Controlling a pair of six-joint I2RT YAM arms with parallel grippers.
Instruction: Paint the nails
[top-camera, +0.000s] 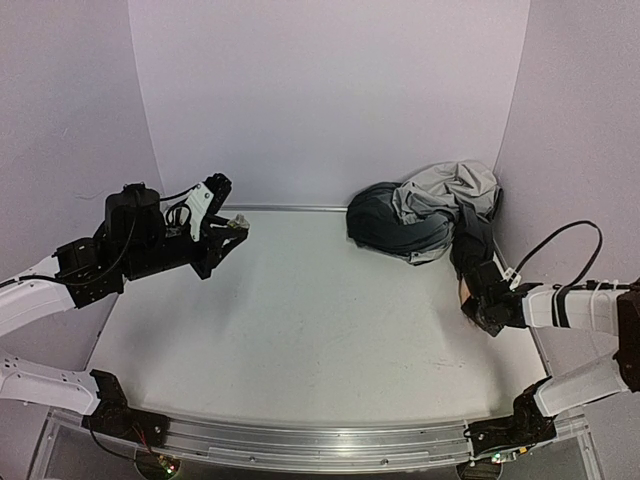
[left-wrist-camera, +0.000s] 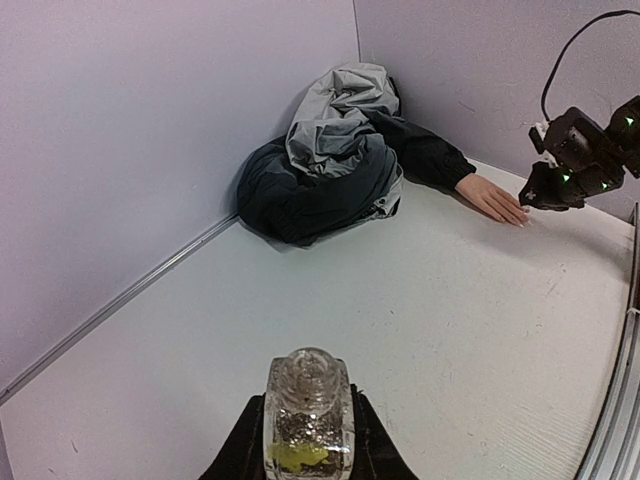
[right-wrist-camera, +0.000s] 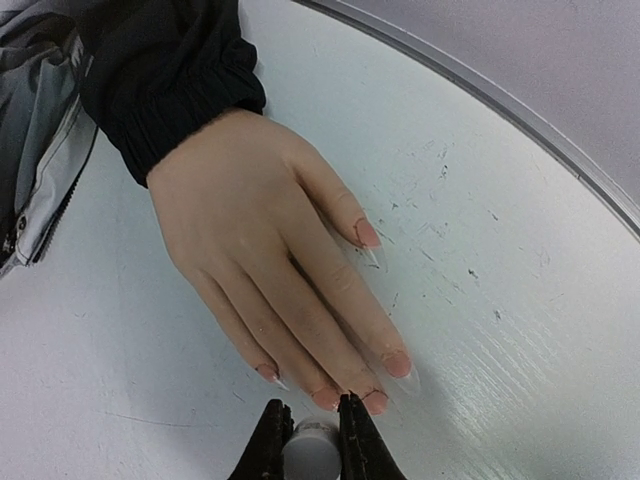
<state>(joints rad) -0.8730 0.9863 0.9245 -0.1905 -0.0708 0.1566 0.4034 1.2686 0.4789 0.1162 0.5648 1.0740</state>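
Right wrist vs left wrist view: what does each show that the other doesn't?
Only right wrist: the nails close up, each one distinct, and a white cap pinched in the right gripper right next to them. Only left wrist: the clear bottle, uncapped, gripped by the left gripper, and the whole jacket heap. Both: the mannequin hand flat on the table, its dark sleeve, the right gripper.

The jacket (left-wrist-camera: 320, 170) was crinkly cloth and the bottle (left-wrist-camera: 307, 410) clear glass. The hand (right-wrist-camera: 250, 220) looked smooth, with shiny nails (right-wrist-camera: 368, 234). The table (right-wrist-camera: 520, 300) was dull and scratched.
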